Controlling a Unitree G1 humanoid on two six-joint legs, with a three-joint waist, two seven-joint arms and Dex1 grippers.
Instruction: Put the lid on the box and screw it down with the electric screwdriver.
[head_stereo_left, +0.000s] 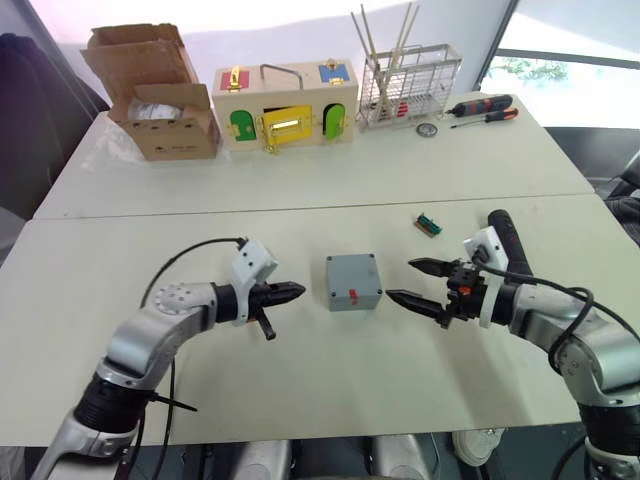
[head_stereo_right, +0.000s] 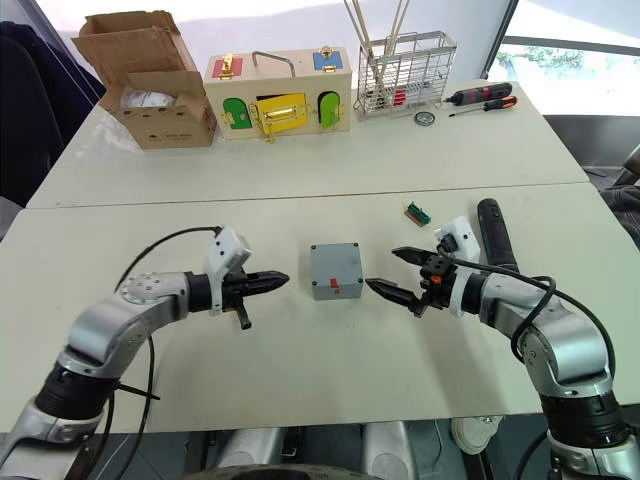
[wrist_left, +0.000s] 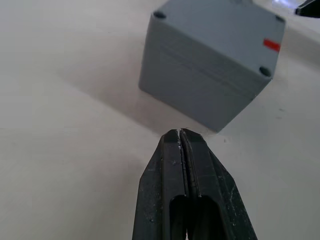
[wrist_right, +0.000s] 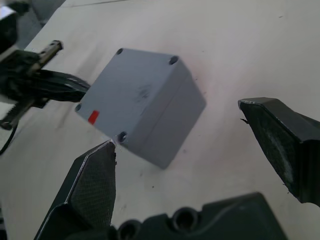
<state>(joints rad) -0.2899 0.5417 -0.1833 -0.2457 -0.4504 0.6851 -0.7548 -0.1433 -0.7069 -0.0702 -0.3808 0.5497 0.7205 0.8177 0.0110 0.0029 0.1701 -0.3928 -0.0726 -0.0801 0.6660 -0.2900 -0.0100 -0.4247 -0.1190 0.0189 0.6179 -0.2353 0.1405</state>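
The lid (wrist_right: 131, 95) already sits on the box (head_stereo_left: 353, 281) mid-surface. The left pincer (head_stereo_left: 288, 293), closed and empty, flanks it; the right pincer (head_stereo_left: 420, 284), wide open and empty, is moving close beside it.

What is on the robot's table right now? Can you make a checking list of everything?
Surface: pale table, two tops butted together, seam across the middle.
Job's things: grey box between the grippers, lid already on it, small red mark on top; electric screwdriver lying beside the right arm.
Clutter: cardboard carton, wooden latch box, wire rack, two hand screwdrivers, small green part.
Grippers: left gripper shut, empty; right gripper open, empty, near the box.
Cables: black cable looping over the left arm.
Surroundings: window at the far right.
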